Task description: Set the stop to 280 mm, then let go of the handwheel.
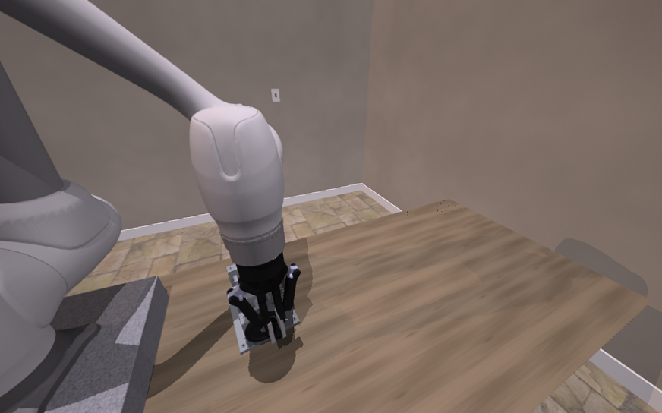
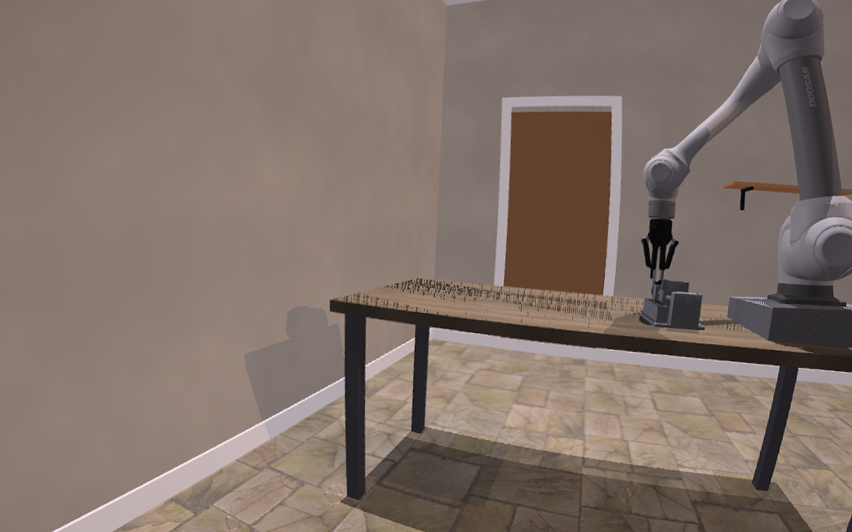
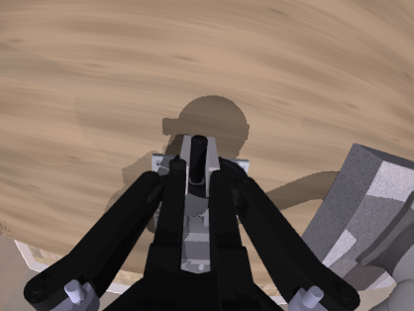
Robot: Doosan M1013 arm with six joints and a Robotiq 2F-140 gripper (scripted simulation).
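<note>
Wood-grain table (image 2: 481, 312) on stone-tiled floor (image 2: 537, 410), brown door (image 2: 558, 196) behind; gripper (image 1: 273, 327) clamped on handwheel (image 1: 255, 332).

Top: behind arm, looking down. Exterior: far, table-level. Wrist: close, downward. All share table (image 1: 436, 295).
</note>
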